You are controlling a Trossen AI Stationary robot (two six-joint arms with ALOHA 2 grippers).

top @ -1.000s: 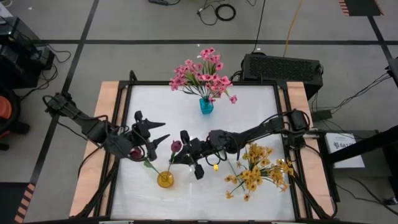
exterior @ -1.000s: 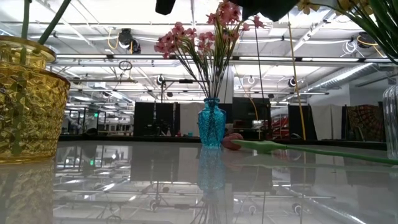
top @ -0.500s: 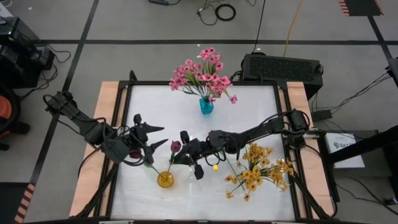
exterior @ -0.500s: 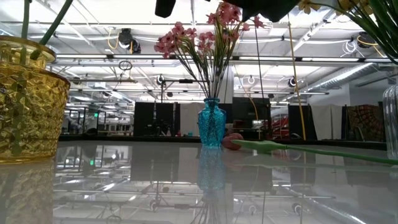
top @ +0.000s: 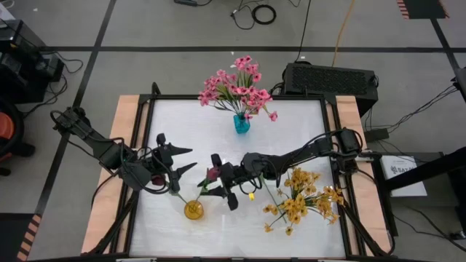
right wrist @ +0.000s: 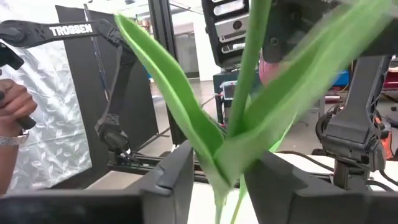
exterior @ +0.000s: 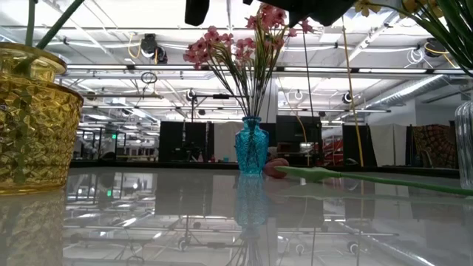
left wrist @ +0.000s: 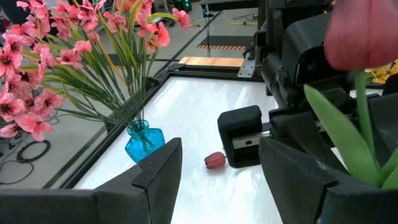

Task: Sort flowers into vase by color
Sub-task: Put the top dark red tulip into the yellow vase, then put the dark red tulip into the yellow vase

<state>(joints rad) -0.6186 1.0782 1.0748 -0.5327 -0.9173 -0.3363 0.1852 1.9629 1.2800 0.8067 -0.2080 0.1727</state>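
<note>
A maroon tulip (top: 212,173) stands with its stem in the yellow vase (top: 193,210) near the front. Its stem and leaves (right wrist: 239,130) pass up between the parted fingers of my right gripper (top: 217,180), which reaches in level from the right. A second tulip (top: 158,178) leans out of the same vase toward the left. My left gripper (top: 191,158) hangs open just left of them, holding nothing. A third tulip (exterior: 277,168) lies on the table under my right arm. Pink flowers (top: 237,87) stand in the blue vase (top: 241,124). Yellow flowers (top: 302,200) stand at the right. My right gripper has its fingers (right wrist: 171,180) apart on either side of the tulip's stem and lower leaves (right wrist: 224,165). I cannot tell whether either finger touches them. The tulip stands tilted, its stem end down in the yellow vase.
A clear vase (exterior: 465,140) holds the yellow flowers at the right front. A black box (top: 331,78) sits beyond the table's far right corner. The wooden table rim (top: 124,145) runs along both sides. A person's hand (right wrist: 12,106) shows in the room beyond.
My right gripper's fingers have parted around the tulip's stem without moving away. The tulip's bud has tipped a little toward the right, and its stem end stays in the yellow vase.
</note>
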